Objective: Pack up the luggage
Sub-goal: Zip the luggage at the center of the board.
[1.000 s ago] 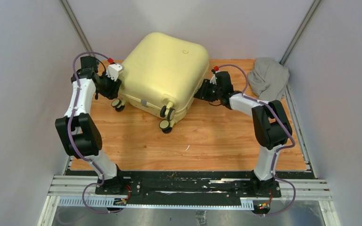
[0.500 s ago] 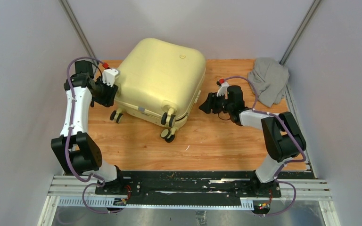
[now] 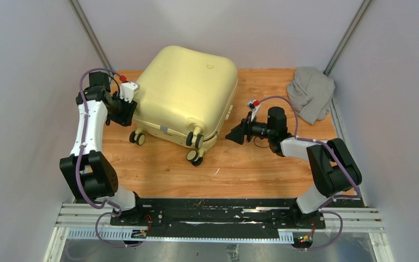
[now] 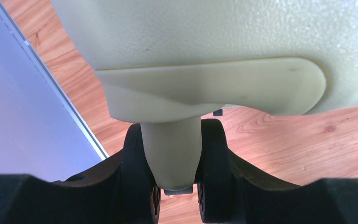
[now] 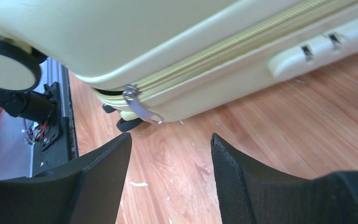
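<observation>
The luggage [image 3: 188,90] is a pale yellow hard-shell suitcase lying closed on the wooden table, wheels [image 3: 196,141] toward the near edge. My left gripper [image 3: 124,107] is at its left side, shut on the pale yellow mount of one of its wheels [image 4: 214,88]. My right gripper [image 3: 235,135] is open and empty, low over the table, a little off the suitcase's right near corner. In the right wrist view it [image 5: 170,140] faces the zipper seam and the metal zipper pull [image 5: 142,110], not touching them.
A grey cloth garment [image 3: 311,93] lies crumpled at the far right corner of the table. Grey walls close in on the left, right and back. A zipper lock [image 5: 317,51] sits below the zipper. The black mounting rail [image 3: 218,210] runs along the near edge.
My right gripper has drawn back from the suitcase's right side toward the near edge and now stands apart from it. The suitcase has shifted slightly toward the near edge with my left gripper.
</observation>
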`<state>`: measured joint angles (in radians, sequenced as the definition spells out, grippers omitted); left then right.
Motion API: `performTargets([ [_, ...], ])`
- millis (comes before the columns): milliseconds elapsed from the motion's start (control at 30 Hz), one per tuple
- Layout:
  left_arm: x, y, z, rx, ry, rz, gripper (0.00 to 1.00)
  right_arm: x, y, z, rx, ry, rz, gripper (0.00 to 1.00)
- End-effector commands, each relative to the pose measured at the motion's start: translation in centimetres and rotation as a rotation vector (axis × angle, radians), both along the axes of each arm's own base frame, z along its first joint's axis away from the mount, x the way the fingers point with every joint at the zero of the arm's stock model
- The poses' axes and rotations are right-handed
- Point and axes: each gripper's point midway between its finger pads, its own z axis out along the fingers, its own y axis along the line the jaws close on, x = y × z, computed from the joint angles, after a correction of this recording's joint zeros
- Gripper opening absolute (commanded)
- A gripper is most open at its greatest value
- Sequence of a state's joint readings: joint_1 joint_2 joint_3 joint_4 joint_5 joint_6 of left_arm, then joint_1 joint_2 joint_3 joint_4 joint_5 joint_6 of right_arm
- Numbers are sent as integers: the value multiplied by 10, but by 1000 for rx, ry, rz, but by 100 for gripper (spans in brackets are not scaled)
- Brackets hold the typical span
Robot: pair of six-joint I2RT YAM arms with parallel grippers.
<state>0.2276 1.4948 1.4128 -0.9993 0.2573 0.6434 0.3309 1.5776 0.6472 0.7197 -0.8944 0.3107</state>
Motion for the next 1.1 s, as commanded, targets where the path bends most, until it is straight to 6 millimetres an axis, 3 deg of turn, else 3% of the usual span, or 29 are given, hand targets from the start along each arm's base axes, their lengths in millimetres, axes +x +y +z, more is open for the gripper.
performTargets([
  [0,22,-3,27,13,-126,-32,0,-18,19,23,30,-92,127,68],
  [200,20,-5,34,1,-143,-18,0,-14,39,23,-19,-106,203,70],
  [367,12,-12,34,-24,-148,-32,0,-25,55,23,-48,-119,273,69],
  [567,-4,-19,26,-38,-137,-57,1,-21,54,-10,-217,-74,261,65],
  [600,-9,-21,23,-41,-134,-66,5,-20,53,-13,-230,-67,255,64],
  [633,-13,-22,23,-37,-140,-76,15,-20,53,-15,-236,-64,247,63],
  [733,-24,-22,33,-1,-180,-92,64,-18,49,-20,-259,-58,210,63],
  [800,-31,-24,50,26,-238,-132,81,-13,42,-22,-290,-60,154,64],
  [967,-56,-60,107,-1,-410,-368,98,-13,30,-12,-287,-76,59,68],
  [1067,-75,-92,116,71,-478,-635,100,-15,29,-6,-269,-69,55,69],
])
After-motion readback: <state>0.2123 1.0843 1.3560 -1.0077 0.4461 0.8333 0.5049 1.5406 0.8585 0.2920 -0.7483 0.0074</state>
